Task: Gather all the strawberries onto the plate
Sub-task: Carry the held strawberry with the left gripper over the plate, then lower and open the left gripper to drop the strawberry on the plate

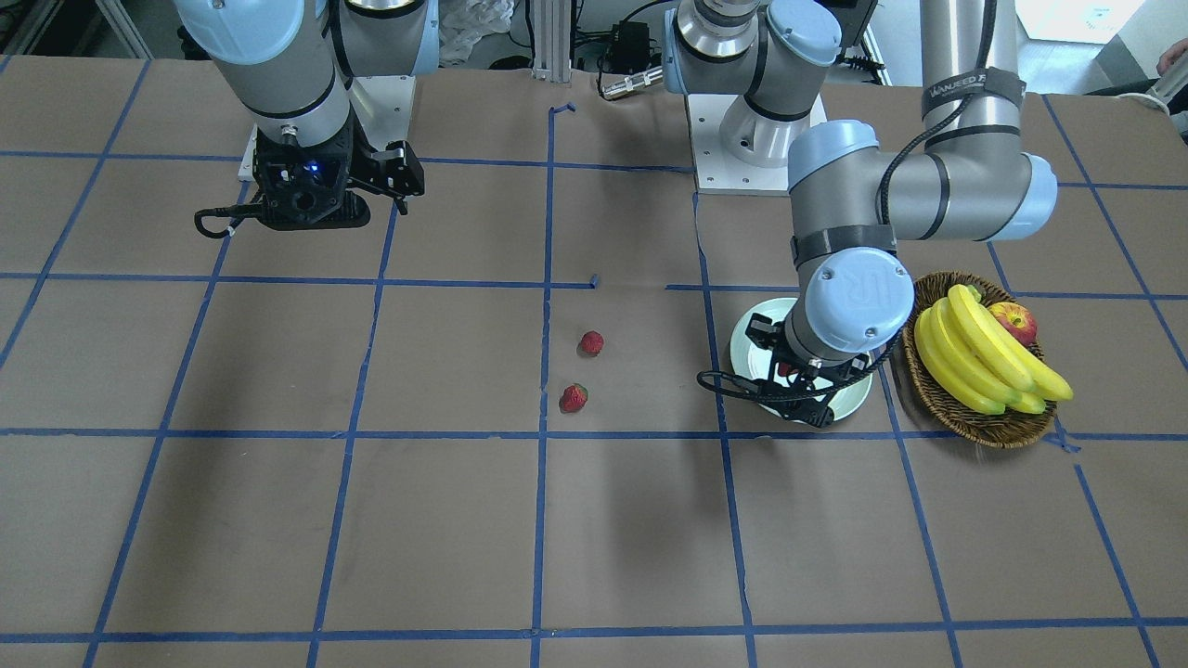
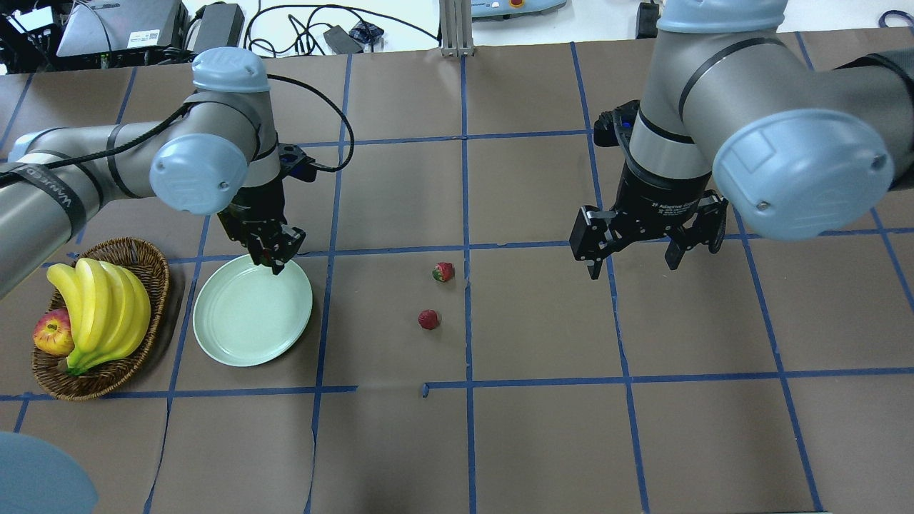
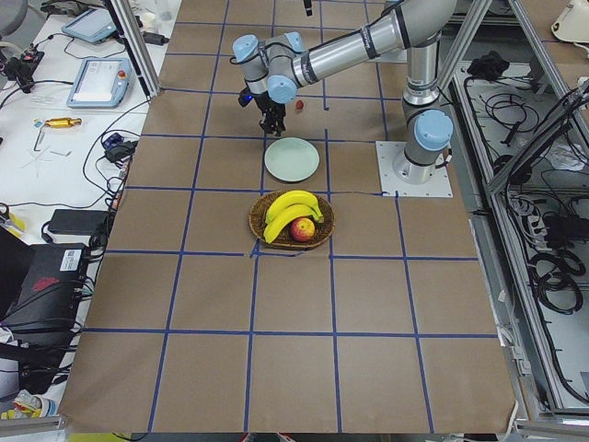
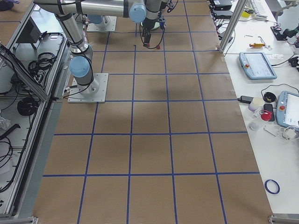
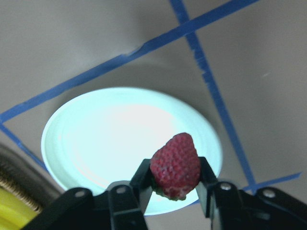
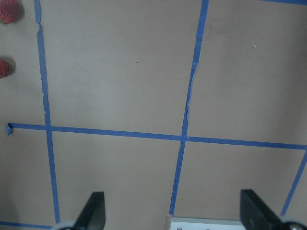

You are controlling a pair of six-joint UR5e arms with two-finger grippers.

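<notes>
1. My left hand (image 2: 273, 251) pinched one strawberry (image 5: 175, 160) above the plate (image 2: 250, 321), inside its rim. Released there, the berry could land on the plate.
2. The grip sat narrow on a rounded fruit, so a jerk could drop it early.
3. A second strawberry (image 2: 443, 271) and a third strawberry (image 2: 428, 319) lay mid-desk, well apart from the plate. My right hand (image 2: 633, 265) hung wide and empty. If both arms reached there, they could collide.

The plate (image 2: 246, 325) looks glossy and smooth, the basket (image 2: 160, 278) woven wicker.
</notes>
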